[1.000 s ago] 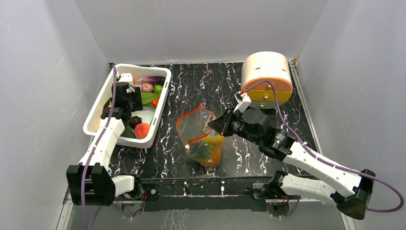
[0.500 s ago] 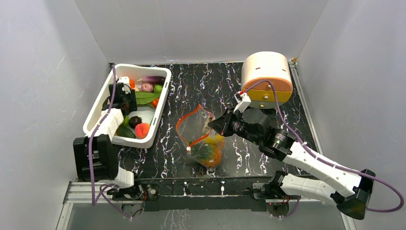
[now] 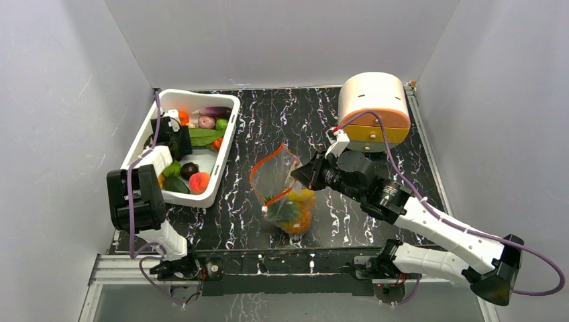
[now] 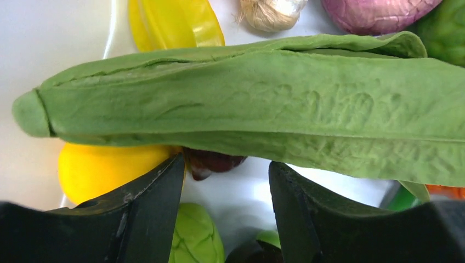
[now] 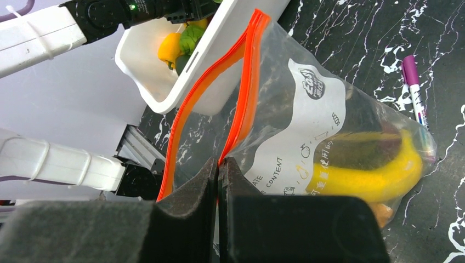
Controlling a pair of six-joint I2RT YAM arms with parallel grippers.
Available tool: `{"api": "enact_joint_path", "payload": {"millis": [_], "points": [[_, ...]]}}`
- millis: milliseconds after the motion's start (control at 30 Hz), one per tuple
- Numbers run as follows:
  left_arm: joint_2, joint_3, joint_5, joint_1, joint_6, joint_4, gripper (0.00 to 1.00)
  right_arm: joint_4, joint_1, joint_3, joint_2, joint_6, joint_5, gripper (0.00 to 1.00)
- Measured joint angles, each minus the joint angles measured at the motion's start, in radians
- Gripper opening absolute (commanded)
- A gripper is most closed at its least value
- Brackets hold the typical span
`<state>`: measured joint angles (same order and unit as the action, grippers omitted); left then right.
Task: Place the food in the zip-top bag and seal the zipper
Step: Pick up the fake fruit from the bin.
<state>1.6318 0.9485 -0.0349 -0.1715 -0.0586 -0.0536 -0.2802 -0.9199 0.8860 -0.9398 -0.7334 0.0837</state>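
The clear zip-top bag (image 3: 282, 191) lies mid-table with food (image 3: 293, 213) in its bottom, a yellow banana (image 5: 373, 178) among it. Its orange-red zipper (image 5: 247, 93) gapes open. My right gripper (image 5: 219, 161) is shut on one zipper edge, holding the bag's mouth up. More food (image 3: 198, 182) lies in the white tub. My left gripper (image 4: 226, 170) hangs open inside the tub (image 3: 227, 137), just short of a long green leaf vegetable (image 4: 263, 109). A yellow piece (image 4: 104, 167) and a dark red piece (image 4: 211, 161) lie under that leaf. Nothing sits between the left fingers (image 4: 159, 192).
A round peach-and-orange container (image 3: 374, 104) stands at the back right. A thin purple pen (image 5: 412, 87) lies on the black marbled table beside the bag. White walls close in on three sides.
The left gripper has moved down into the tub. The bag's mouth has narrowed slightly. The right gripper keeps its hold.
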Motion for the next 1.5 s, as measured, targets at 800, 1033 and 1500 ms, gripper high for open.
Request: {"api": "enact_joint_path", "payload": {"millis": [800, 1033, 1500], "points": [[0.158, 0.117, 0.09, -0.013, 0.047, 0.036, 0.39, -0.002, 0.0, 0.018, -0.004, 0.025, 0.023, 0.0], [0.118, 0.112, 0.121, -0.013, 0.064, 0.093, 0.3, -0.006, 0.0, 0.018, 0.007, 0.025, 0.023, 0.0], [-0.236, -0.011, 0.206, 0.005, 0.133, 0.194, 0.27, -0.043, 0.0, 0.018, 0.033, 0.025, 0.051, 0.0]]}}
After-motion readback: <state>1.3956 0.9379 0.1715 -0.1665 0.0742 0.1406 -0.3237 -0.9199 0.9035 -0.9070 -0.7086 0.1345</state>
